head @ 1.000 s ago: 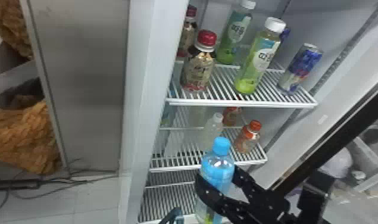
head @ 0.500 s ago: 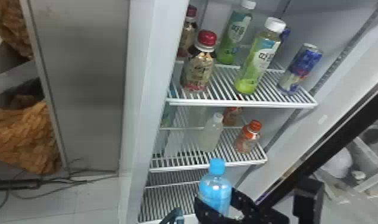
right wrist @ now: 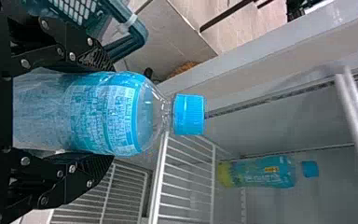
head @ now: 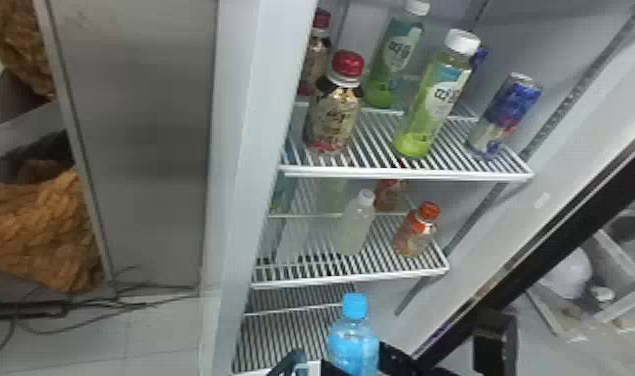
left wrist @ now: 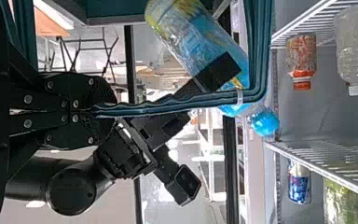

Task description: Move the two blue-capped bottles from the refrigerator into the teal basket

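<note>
A robot's right gripper point(head: 357, 361) is gripping a blue-capped bottle point(head: 354, 345) in front of an open refrigerator, its two black fingers pressing on opposite sides of the blue-labelled body while the blue cap point(head: 355, 305) is facing up. The bottle is hanging in front of the lower shelf point(head: 291, 340), near the bottom edge of the head view.

The left gripper point(left wrist: 103, 110) is clenching the teal basket's handle point(left wrist: 257, 70), its fingers closing around the thin teal strands. In the left wrist view the handle is passing across the held bottle, and in the right wrist view the teal basket point(right wrist: 77, 10) is showing its lattice side beside the right gripper.

A second blue-capped bottle point(right wrist: 265, 172), yellowish at its base, is standing inside the refrigerator, well apart from both grippers.

On the upper shelf point(head: 406, 174), a red-capped bottle point(head: 332, 117), a white-capped green bottle point(head: 428, 110) and a blue can point(head: 506, 117) are standing in a row, with more drinks sitting behind them. On the middle shelf point(head: 351, 278), a cloudy white-capped bottle point(head: 355, 227) is standing beside an orange-capped bottle point(head: 415, 235), a similar one sitting behind. To the left of the refrigerator, dark cables point(head: 126, 299) are trailing over the pale floor point(head: 161, 332).
</note>
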Available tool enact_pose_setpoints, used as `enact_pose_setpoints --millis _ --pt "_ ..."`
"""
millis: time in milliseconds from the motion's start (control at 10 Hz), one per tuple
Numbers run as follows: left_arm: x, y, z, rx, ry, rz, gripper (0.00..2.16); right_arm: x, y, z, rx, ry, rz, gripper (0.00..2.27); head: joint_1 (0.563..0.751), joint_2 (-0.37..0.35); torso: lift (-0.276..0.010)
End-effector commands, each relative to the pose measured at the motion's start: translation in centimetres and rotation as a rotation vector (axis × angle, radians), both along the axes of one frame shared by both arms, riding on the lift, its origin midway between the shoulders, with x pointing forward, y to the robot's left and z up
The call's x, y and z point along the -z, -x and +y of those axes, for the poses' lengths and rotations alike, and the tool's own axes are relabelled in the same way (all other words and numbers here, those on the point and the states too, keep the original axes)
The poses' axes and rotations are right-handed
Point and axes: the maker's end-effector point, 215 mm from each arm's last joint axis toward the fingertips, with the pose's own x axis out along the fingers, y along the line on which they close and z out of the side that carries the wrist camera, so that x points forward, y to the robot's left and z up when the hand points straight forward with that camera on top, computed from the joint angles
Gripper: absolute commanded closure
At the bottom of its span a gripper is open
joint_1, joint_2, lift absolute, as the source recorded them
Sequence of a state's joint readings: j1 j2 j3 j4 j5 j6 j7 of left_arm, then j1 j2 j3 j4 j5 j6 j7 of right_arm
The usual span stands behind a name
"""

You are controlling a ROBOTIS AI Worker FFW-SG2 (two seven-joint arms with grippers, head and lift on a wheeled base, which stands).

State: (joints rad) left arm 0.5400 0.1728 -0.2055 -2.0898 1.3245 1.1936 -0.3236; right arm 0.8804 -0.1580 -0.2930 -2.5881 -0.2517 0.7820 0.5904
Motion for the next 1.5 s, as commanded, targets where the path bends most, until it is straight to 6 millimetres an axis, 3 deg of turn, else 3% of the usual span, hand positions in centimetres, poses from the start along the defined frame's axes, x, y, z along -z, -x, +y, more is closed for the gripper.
enact_pose_setpoints --millis 0,400,700,1100,1400 --pt "0.0 0.0 0.0 -0.001 0.0 0.002 1.16 0.5 -0.1 -0.3 0.001 0.002 0.003 0.5 0.695 -0.35 -0.16" --pt "0.0 -0.2 -0.1 -0.005 0.001 -0.002 1.16 -0.3 -2.5 -1.0 0.003 -0.005 -0.112 0.44 0.695 -0.35 -0.16" --pt "-0.2 -0.2 -0.1 -0.007 0.005 -0.002 1.16 -0.8 -6.6 -2.9 0.051 0.002 -0.276 0.44 0.695 -0.35 -0.16" --pt "-0.2 -0.1 -0.3 -0.005 0.007 -0.001 1.16 -1.5 -10.9 -3.5 0.072 0.039 -0.46 0.44 0.695 -0.35 -0.16" --pt "-0.4 -0.5 -0.2 -0.016 0.011 -0.003 1.16 0.0 -14.5 -3.8 0.097 0.025 -0.528 0.45 0.695 -0.35 -0.16"
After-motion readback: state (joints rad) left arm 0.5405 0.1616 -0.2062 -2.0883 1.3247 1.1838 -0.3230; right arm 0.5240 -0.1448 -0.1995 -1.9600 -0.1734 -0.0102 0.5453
